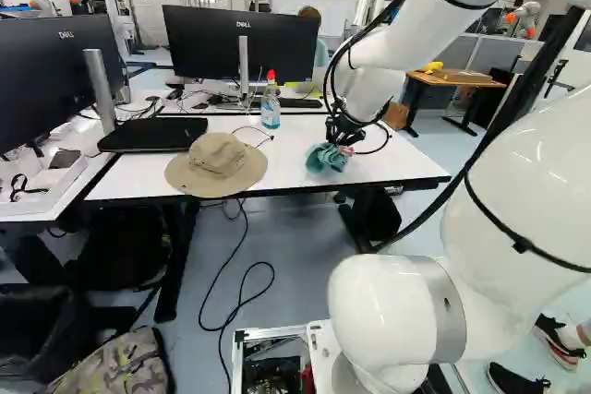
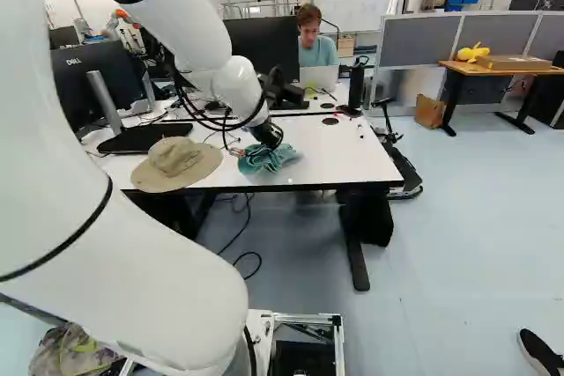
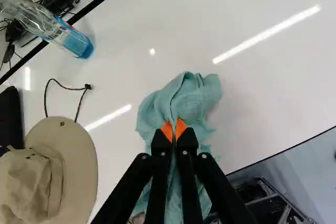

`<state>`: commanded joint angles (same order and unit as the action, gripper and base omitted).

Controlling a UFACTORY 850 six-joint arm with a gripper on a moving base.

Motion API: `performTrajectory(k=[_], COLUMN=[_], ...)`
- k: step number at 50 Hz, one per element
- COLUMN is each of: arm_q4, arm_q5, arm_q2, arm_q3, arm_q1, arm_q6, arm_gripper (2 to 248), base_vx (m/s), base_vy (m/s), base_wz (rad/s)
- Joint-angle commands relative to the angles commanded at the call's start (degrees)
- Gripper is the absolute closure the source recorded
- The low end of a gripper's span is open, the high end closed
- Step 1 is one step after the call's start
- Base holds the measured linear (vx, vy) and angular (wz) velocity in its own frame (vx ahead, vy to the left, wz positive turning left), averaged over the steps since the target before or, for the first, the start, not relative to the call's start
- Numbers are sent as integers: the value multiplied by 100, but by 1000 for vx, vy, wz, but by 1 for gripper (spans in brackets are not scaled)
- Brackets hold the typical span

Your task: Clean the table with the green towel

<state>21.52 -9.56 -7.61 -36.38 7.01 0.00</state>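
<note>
Pinching the green towel (image 3: pixel 189 100) between 2 pads (image 3: pixel 167 130), the tool (image 1: pixel 345 146) hangs above the table (image 1: pixel 399 161), logo-marked monitor (image 1: pixel 203 48) beyond.

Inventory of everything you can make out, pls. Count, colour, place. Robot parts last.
towel: 1, green-blue, on the table, bunched
table: 1, white, ahead of the arm
hat: 1, tan, beside the towel, near the table's front edge
spray bottle: 1, clear and blue, red top, beyond the hat
monitors: at least 2, black, left and centre of left base view
camouflage bag: 1, green-brown, foot of left base view
desk: 1, wooden top, far right of right base view
partitions: several, grey, behind that desk
gripper: 1, black, orange pads, shut on the towel
arm: 1, white, reaching over the table
</note>
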Motion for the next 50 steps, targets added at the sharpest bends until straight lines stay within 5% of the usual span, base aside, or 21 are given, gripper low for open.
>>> performTrajectory(k=[50], arm_q4=[0], arm_q5=[0], arm_q2=[-16], arm_q3=[-291], arm_q1=[-29], arm_q6=[0], arm_gripper=[223], base_vx=[0], base_vy=[0], base_wz=[0])
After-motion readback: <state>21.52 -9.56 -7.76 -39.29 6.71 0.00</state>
